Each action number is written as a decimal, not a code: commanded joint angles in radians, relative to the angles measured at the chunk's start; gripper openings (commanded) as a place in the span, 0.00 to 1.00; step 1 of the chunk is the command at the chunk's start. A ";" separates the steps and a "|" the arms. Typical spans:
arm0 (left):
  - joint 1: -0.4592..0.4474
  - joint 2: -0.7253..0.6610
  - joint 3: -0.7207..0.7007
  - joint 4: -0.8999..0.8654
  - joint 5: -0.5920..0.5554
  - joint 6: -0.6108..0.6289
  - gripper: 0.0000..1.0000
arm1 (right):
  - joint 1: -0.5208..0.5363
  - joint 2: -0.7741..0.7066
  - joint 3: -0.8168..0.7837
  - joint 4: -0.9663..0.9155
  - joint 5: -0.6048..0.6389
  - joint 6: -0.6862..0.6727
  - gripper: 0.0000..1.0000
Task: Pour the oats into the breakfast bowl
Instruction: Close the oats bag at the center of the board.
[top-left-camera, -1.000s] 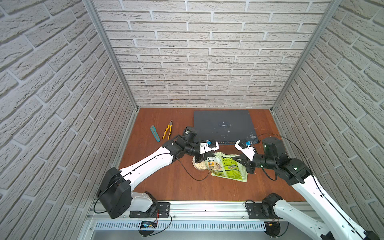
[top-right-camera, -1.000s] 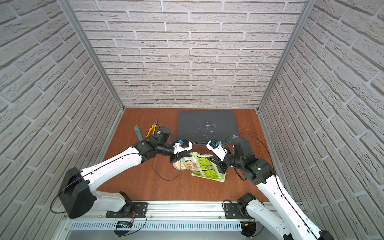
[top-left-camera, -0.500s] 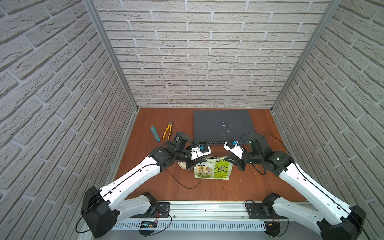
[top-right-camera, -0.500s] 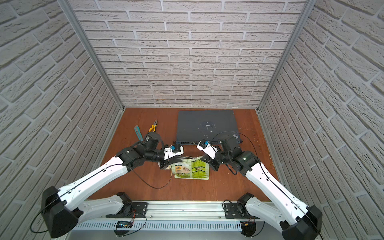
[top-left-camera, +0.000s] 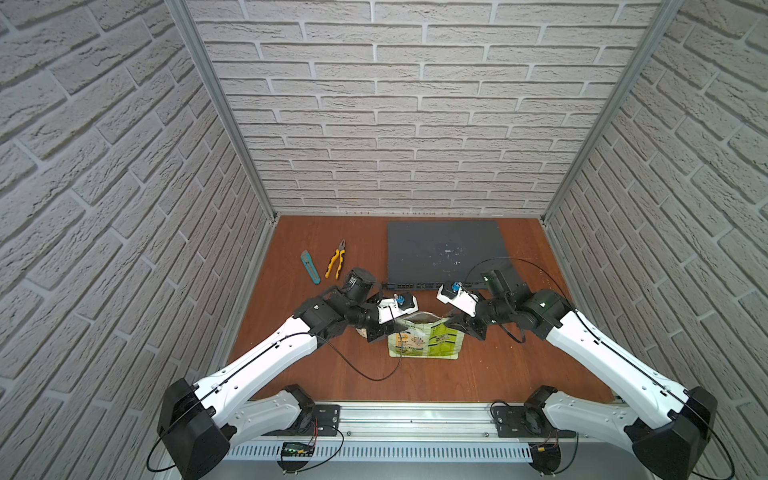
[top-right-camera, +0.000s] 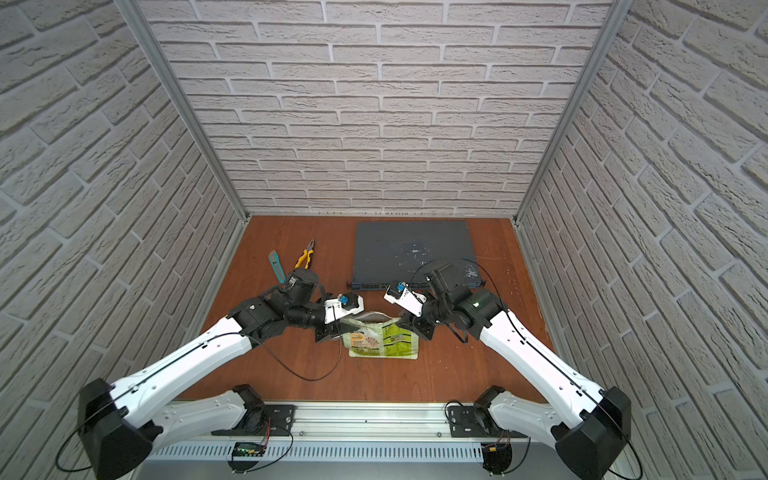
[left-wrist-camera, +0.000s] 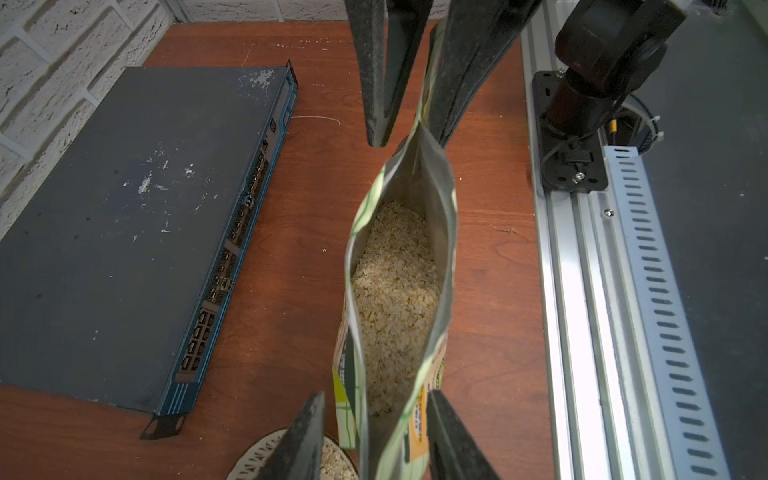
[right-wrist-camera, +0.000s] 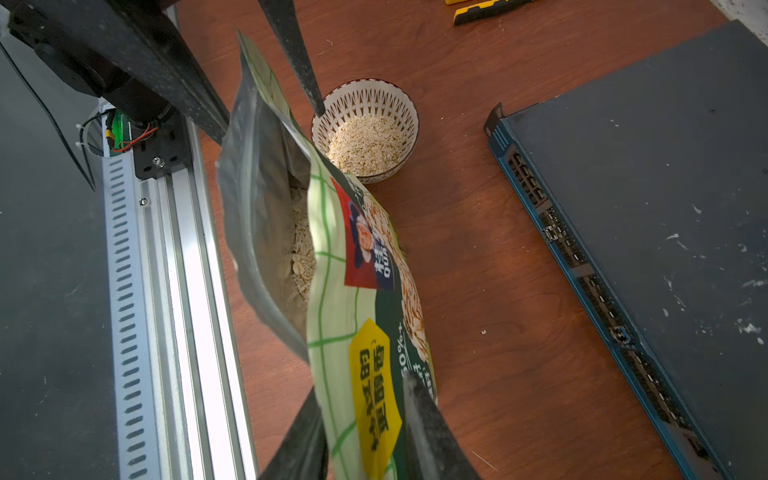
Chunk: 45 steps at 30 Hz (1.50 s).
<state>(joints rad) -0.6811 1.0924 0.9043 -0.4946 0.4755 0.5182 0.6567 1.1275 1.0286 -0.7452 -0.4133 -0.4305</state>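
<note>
Nearest the camera, the aluminium rail (top-left-camera: 411, 419) runs along the front edge, with both arm bases bolted to it. Beyond it is the red-brown wooden counter (top-left-camera: 415, 378), scattered with a few stray crumbs.

Mid-counter, the pale green pouch (top-left-camera: 424, 338) stands upright with its mouth gaping and oats (left-wrist-camera: 395, 282) heaped inside. Just beside it, on the robot's left, sits the breakfast bowl (right-wrist-camera: 365, 97), with a layer of flakes in its bottom.

Farther back lies a flat dark network switch (top-left-camera: 444, 253). Over to the left are yellow-handled pliers (top-left-camera: 336, 264) and a teal cutter (top-left-camera: 310, 267). White brick walls (top-left-camera: 407, 116) box in three sides.

Now the arms. The left arm (top-left-camera: 266, 365) reaches in low from its base, elbow bent, wrist level at one top corner of the pouch. The right arm (top-left-camera: 615, 365) mirrors it at the opposite corner. The left jaws are spread, with the pouch's edge loose between them. The right jaws are parted too, straddling the far edge with daylight showing.
</note>
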 joint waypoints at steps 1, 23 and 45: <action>-0.002 -0.032 -0.025 -0.002 -0.020 0.005 0.30 | 0.030 0.027 0.043 -0.052 0.052 -0.052 0.26; 0.000 -0.132 -0.135 0.182 -0.004 -0.004 0.00 | 0.134 0.106 0.157 -0.083 0.121 -0.149 0.04; 0.021 -0.181 -0.215 0.286 0.011 -0.027 0.00 | 0.171 0.121 0.155 -0.017 0.134 -0.183 0.26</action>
<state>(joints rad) -0.6685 0.9272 0.6994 -0.2810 0.4660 0.5056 0.8181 1.2709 1.1748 -0.8062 -0.2691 -0.6102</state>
